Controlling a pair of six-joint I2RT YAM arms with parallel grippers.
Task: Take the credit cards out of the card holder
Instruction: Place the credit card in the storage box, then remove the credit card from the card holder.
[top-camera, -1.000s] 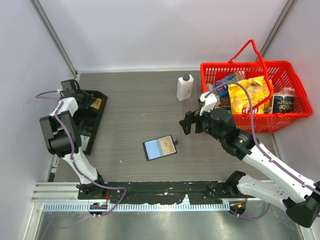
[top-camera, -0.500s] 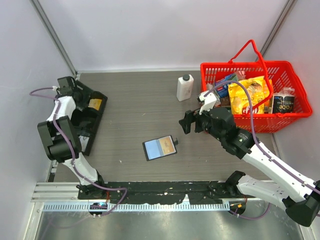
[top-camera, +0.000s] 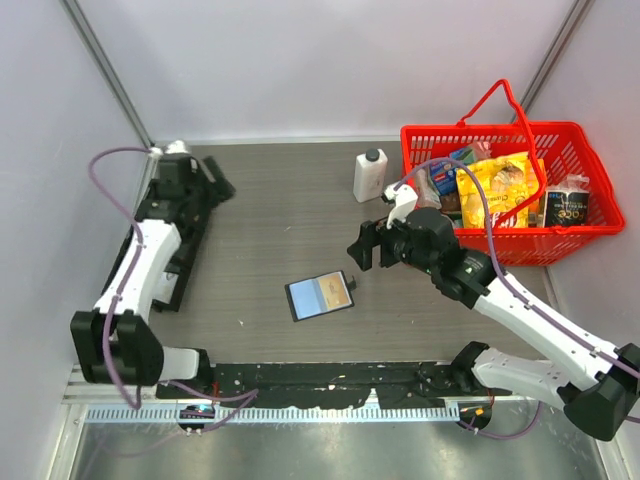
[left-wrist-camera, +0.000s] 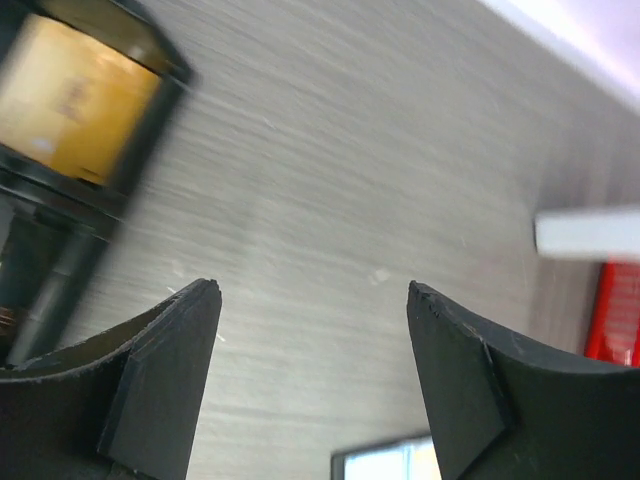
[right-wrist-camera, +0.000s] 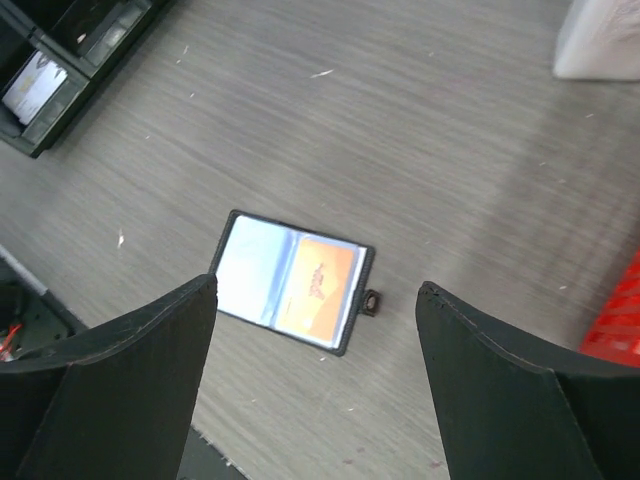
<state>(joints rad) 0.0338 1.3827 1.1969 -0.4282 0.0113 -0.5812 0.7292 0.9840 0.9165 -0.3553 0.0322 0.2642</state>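
I'd call it partway done. A yellow card (left-wrist-camera: 75, 100) sits in the black tray (right-wrist-camera: 90, 85), up and left of the left gripper (left-wrist-camera: 312, 287), which is spread wide with nothing in it. The card holder (top-camera: 320, 295) lies open on the worktop (top-camera: 280, 220) right under the right gripper (right-wrist-camera: 315, 288), also wide and empty. A light blue card (right-wrist-camera: 252, 270) and an orange card (right-wrist-camera: 318, 290) are still in their pockets. The orange one has a dark squiggle of print that's unreadable. No brand I can make out.
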